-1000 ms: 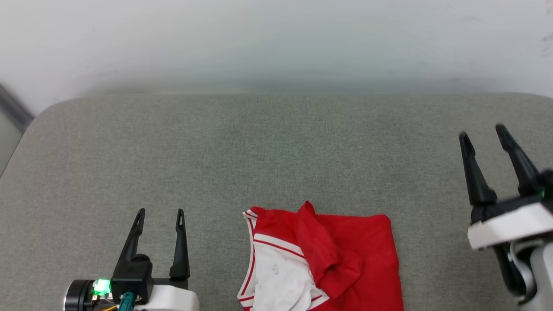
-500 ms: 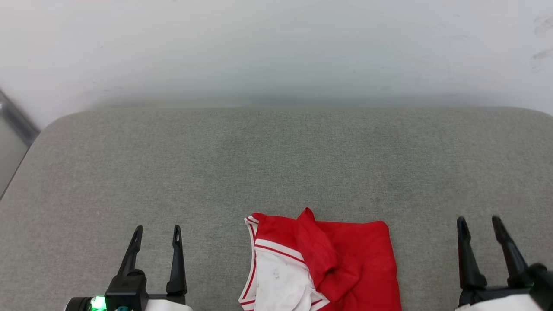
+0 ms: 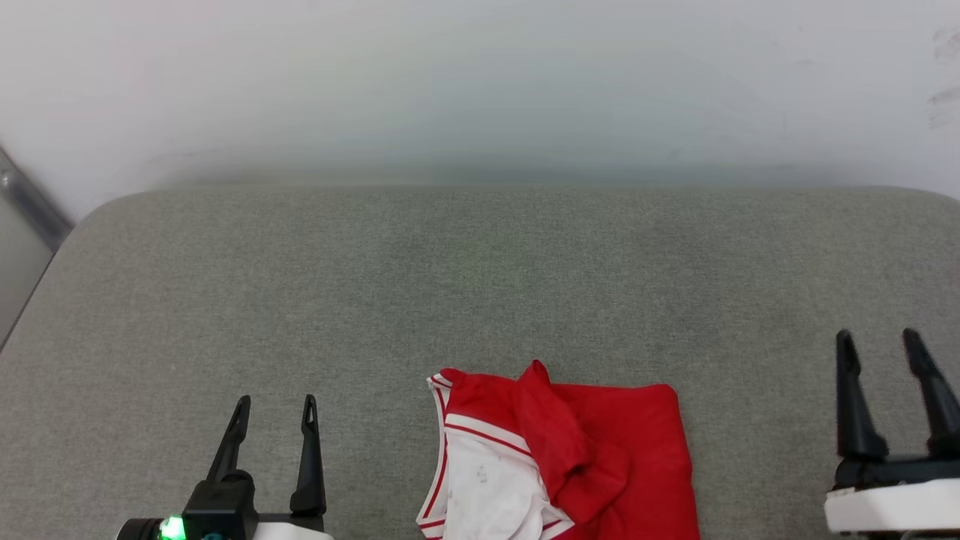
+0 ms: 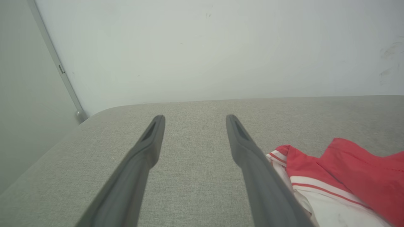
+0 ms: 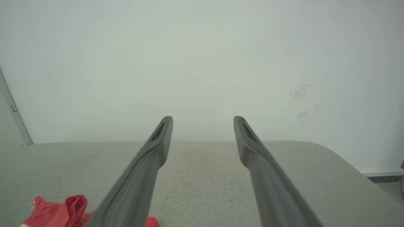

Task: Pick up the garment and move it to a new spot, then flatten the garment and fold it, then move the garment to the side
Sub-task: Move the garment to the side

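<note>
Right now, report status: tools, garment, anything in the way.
Left tool open, empty. Right tool open, empty. Garment bunched on grey cushion between them, untouched. Nothing in the way.

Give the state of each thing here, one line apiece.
garment: loosely folded, rumpled on top, lying on the grey pad, ungripped.
left claw: open, empty, apart from the garment.
right claw: open, empty, apart from the garment.

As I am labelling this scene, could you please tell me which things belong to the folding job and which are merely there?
Belongs to the job: garment, left gripper, right gripper, both open beside it.
Merely there: grey padded surface, white wall, metal strip.
</note>
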{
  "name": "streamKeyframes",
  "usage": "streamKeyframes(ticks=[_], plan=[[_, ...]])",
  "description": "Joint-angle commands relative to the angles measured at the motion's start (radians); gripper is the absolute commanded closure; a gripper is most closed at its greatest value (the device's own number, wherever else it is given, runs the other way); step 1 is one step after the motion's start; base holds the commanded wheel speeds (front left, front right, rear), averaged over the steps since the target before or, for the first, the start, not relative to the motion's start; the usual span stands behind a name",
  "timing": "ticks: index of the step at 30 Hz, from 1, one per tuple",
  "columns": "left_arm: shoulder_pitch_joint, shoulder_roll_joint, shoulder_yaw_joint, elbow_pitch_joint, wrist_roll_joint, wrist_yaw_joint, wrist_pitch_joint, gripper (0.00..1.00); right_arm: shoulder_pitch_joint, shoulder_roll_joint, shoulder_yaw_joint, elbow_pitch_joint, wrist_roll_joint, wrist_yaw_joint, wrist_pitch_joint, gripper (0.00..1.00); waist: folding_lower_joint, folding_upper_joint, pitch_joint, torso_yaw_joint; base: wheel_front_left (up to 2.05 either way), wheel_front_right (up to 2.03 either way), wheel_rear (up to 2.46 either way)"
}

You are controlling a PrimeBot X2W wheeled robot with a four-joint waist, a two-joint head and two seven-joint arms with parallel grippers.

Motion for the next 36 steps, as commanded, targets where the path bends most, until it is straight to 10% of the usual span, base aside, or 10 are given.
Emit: streamKeyframes(ticks=[1,10,19,26,36], plan=[[0.004,-0.005,0.004,0.001,0.005,-0.002,-0.002,0.00,-0.026,-0.018,-0.008,-0.011,-0.001,0.000,-0.001,0.00,0.0001,-0.0001,0.001,0.002,0.00,0.00,0.00],[-0.012,-0.010,0.010,0.002,0.003,-0.013,-0.002,0.00,-0.261,-0.214,0.070,-0.045,0.047,0.000,0.067,0.00,0.0001,-0.0001,0.022,0.011,0.00,0.00,0.00],[-0.043,-0.016,0.013,0.003,0.008,-0.023,-0.002,0.00,-0.383,-0.445,0.327,0.023,0.432,0.000,0.773,0.00,0.0001,-0.0001,0.065,0.022,0.00,0.00,0.00],[-0.074,-0.019,0.006,-0.004,0.008,-0.029,-0.002,0.00,-0.334,-0.435,0.333,0.106,0.675,0.000,1.040,0.00,0.0001,-0.0001,0.118,0.040,0.00,0.00,0.00],[-0.145,-0.022,-0.011,-0.005,0.017,-0.045,-0.002,0.00,-0.318,-0.363,0.380,0.217,0.789,0.000,1.071,0.00,0.0001,-0.0001,0.229,0.093,0.00,0.00,0.00]])
